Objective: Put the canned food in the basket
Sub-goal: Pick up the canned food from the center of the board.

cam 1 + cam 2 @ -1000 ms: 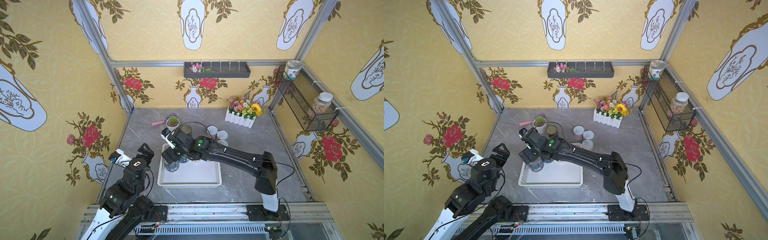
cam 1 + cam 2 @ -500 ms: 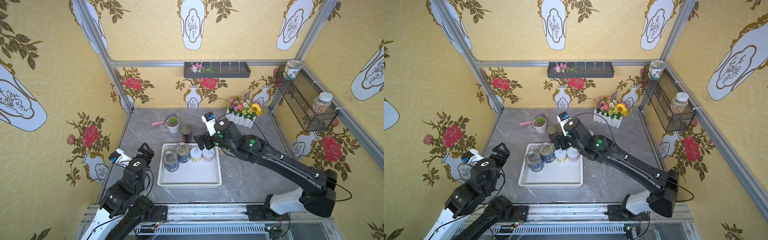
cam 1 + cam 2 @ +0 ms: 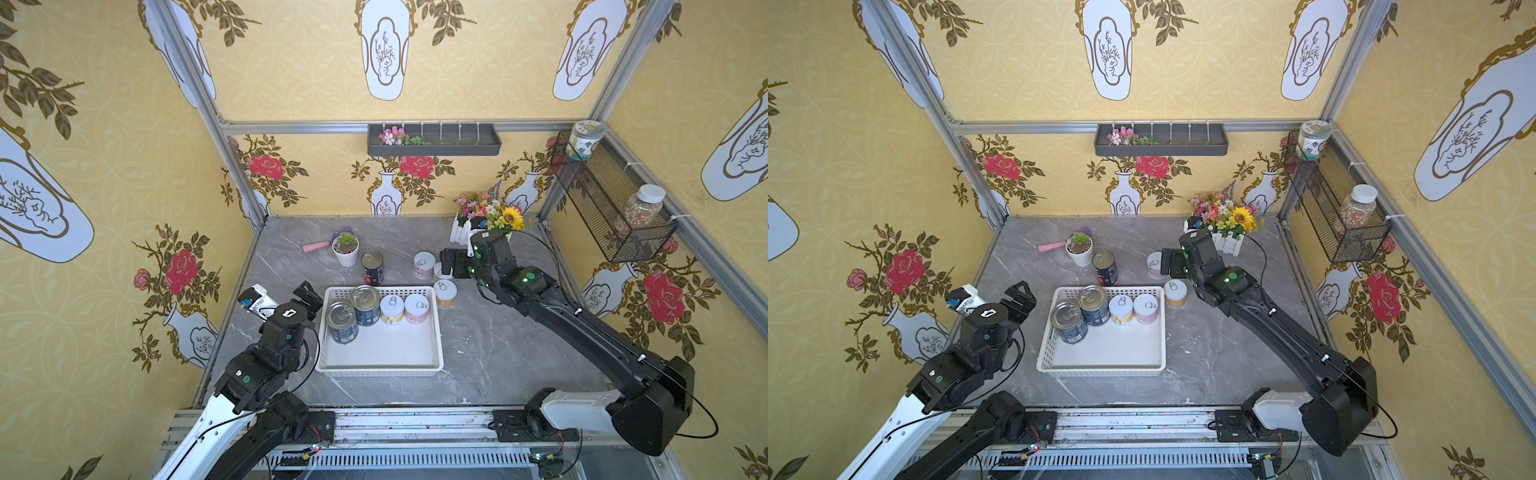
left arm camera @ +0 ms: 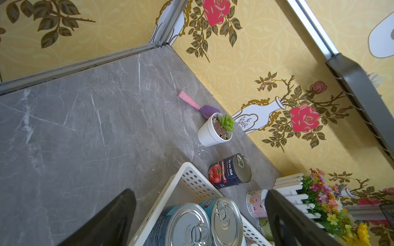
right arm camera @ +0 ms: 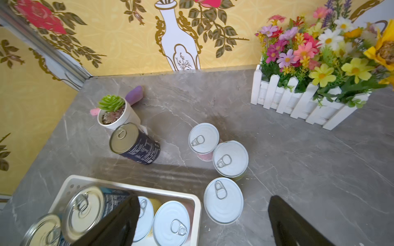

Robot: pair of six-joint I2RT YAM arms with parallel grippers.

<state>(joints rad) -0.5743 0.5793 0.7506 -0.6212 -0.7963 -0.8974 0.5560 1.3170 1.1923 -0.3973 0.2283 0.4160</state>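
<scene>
The white basket [image 3: 378, 369] sits mid-table holding two large blue-labelled cans [image 3: 343, 322] and two small white-lidded ones [image 3: 392, 309]. Behind it stands a dark tomato-label can [image 3: 372, 268]. Three small white-lidded cans [image 3: 424, 265] stand off its back right corner. My right gripper [image 3: 445, 262] hangs open above them. In the right wrist view the nearest small can [image 5: 223, 200] lies between the open fingers of the right gripper [image 5: 204, 200], beside the basket's rim [image 5: 197, 208]. My left gripper [image 3: 309, 296] is open and empty by the basket's left side, as the left wrist view of that gripper [image 4: 199, 192] also shows.
A small white plant pot [image 3: 345, 249] and a pink-handled purple scoop [image 3: 318, 246] lie at the back left. A flower box with a white fence [image 3: 461, 232] stands at the back right. A black wire basket [image 3: 602, 208] with jars hangs on the right wall. A dark grey tray [image 3: 434, 141] hangs on the back wall.
My right arm has swung from over the basket's left side back to the right, and now hovers over the small cans behind the basket's right corner. The left arm has moved slightly towards the basket.
</scene>
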